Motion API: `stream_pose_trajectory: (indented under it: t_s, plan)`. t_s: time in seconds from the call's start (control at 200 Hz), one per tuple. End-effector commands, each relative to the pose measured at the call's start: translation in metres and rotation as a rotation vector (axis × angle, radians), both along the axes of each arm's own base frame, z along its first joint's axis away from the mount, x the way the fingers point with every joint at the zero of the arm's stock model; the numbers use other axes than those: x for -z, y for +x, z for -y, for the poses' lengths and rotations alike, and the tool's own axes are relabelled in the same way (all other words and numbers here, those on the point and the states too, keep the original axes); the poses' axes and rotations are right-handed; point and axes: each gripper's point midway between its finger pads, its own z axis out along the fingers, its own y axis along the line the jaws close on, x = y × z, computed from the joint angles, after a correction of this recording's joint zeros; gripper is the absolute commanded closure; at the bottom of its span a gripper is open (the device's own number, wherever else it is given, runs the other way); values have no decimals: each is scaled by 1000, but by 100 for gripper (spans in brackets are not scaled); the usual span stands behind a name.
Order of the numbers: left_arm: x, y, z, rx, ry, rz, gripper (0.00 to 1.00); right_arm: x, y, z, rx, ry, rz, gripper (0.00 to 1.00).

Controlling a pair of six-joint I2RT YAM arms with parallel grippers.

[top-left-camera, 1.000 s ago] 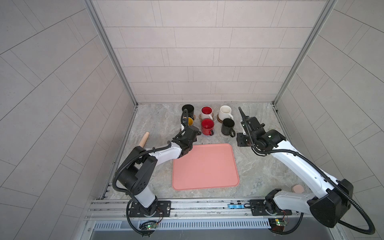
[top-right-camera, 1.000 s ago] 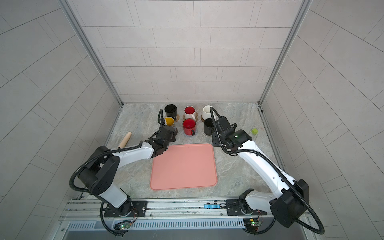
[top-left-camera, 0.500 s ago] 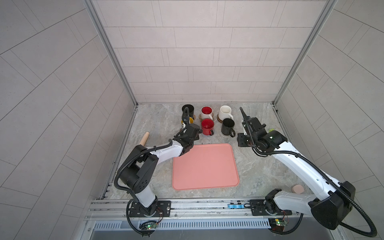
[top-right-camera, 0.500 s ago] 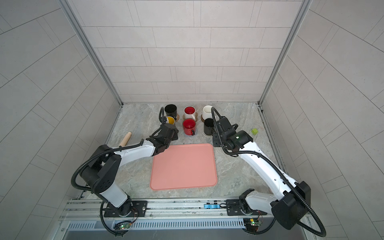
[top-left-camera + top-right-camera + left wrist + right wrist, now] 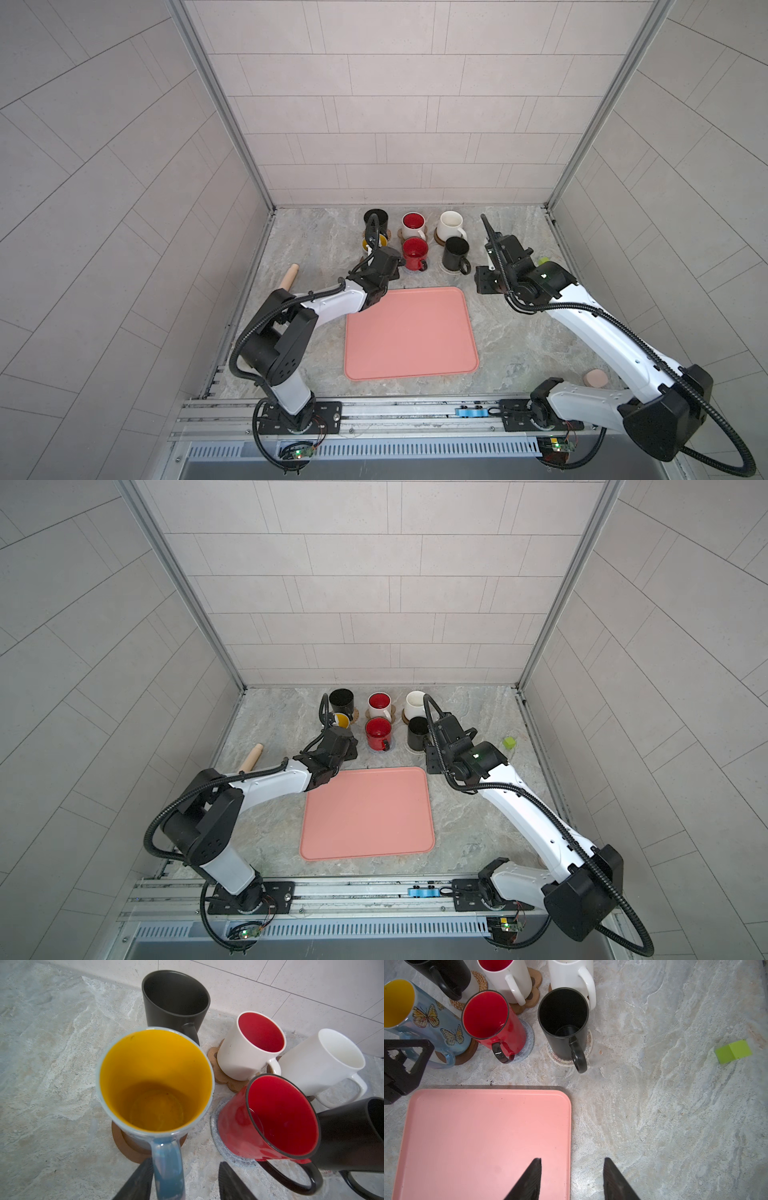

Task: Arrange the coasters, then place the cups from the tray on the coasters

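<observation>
The pink tray [image 5: 409,332] lies bare in the middle. Several cups stand behind it, each on a coaster. The light blue cup [image 5: 155,1084] with a yellow inside rests on a dark brown disc [image 5: 128,1147]. My left gripper [image 5: 186,1162] is open around its handle, which touches one finger [image 5: 141,1180] and stands apart from the other. The red cup [image 5: 270,1122] stands on the grey-blue round [image 5: 220,1147], and a black cup [image 5: 563,1022] on the whitish round [image 5: 588,1043]. My right gripper [image 5: 572,1159] hangs open and empty over the tray's right edge.
Close behind stand a black cup [image 5: 376,220], a white cup with a red inside [image 5: 412,224] and a plain white cup [image 5: 450,224]. A wooden rolling pin lies at the left, a green cube [image 5: 733,1051] at the right, a pink puck [image 5: 595,377] front right.
My left gripper's jaws have spread a little at the blue cup's handle. Both arms have barely moved.
</observation>
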Motion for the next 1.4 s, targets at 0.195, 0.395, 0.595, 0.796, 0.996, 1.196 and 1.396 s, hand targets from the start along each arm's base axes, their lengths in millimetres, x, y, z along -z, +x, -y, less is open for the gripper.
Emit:
stream_pose_trajectory:
  t_s: [0.195, 0.395, 0.595, 0.796, 0.996, 1.196, 1.396]
  plan:
    - [-54, -27, -26, -10, 2, 88, 39, -22, 6, 26, 82, -77, 102, 46]
    - [-90, -46, -80, -33, 30, 162, 28, -34, 15, 66, 201, -178, 226, 33]
    - [-97, -59, -143, -109, 124, 212, 0, -22, 19, 109, 344, -209, 354, 0]
    - [-71, -70, -201, -203, 221, 262, 0, 10, 23, 143, 400, -283, 370, 1]
    - [-29, -79, -236, -297, 398, 177, 0, 54, 35, 148, 342, -344, 419, 0]
    - [-2, -79, -257, -382, 399, 214, 0, 100, 47, 153, 335, -335, 389, 1]
    - [1, -44, -254, -325, 351, 249, 0, 97, 71, 166, 388, -280, 451, 1]
